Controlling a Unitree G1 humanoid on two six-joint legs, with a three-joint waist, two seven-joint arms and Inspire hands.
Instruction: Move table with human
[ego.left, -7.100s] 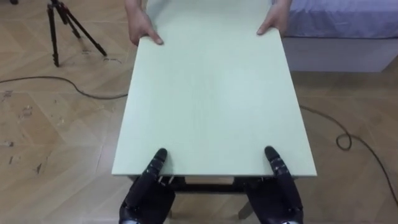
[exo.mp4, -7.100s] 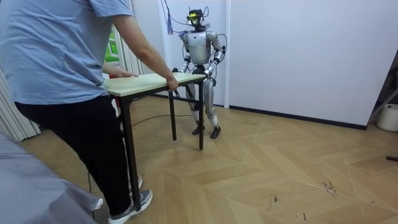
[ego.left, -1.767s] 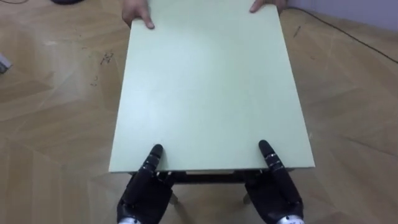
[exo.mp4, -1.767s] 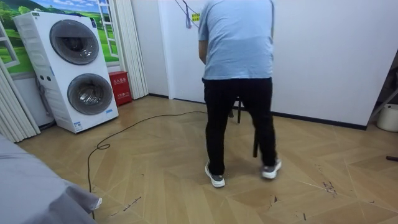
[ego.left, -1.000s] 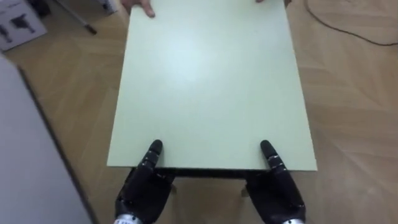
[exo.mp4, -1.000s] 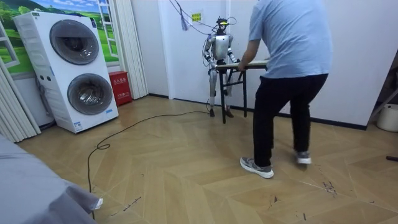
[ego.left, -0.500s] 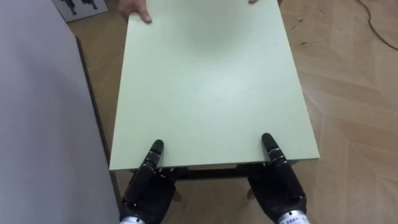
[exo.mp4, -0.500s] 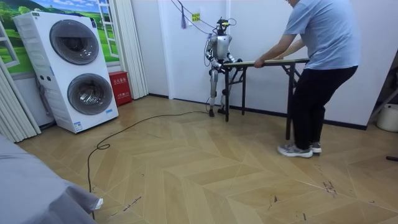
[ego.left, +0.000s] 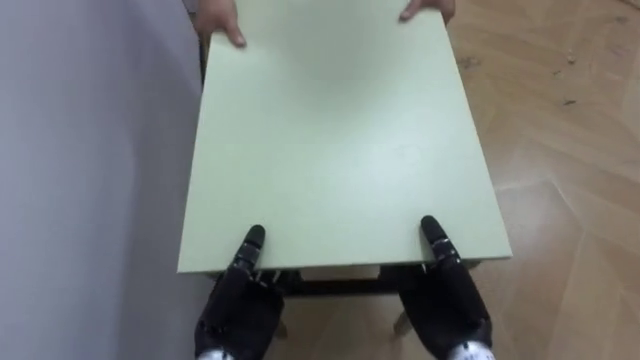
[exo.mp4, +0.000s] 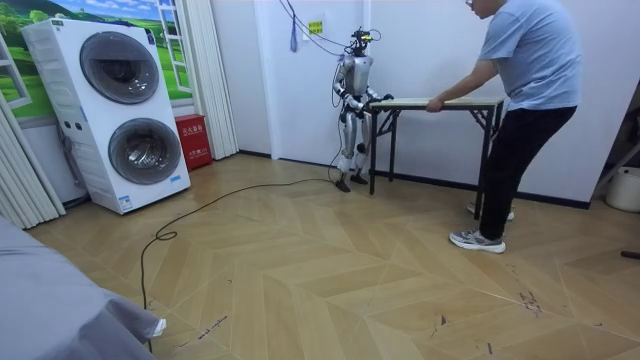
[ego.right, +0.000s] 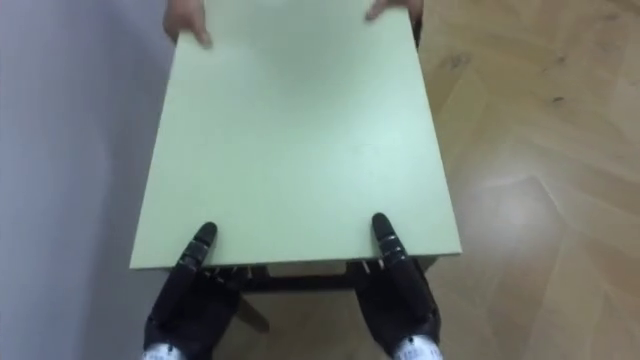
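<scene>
The pale green table (ego.left: 340, 140) reaches from me to a person at its far end. My left hand (ego.left: 238, 305) and right hand (ego.left: 447, 300) hold its near edge, each with the thumb on top and the fingers under the top. The person's hands (ego.left: 218, 22) grip the two long sides. In the room view the table (exo.mp4: 440, 101) stands along the white wall, with me at its end on the room view's left. The person (exo.mp4: 525, 90) bends over the other end.
A grey-white wall (ego.left: 90, 180) runs close along the table's left side. Wooden floor (ego.left: 570, 150) lies open to my right. Stacked washing machines (exo.mp4: 125, 110) stand at the room view's left, and a dark cable (exo.mp4: 200, 210) lies on the floor.
The table, the person and I have shifted toward the room view's right, along the wall. The wall on my left takes up more of the eye view. My hold has not changed.
</scene>
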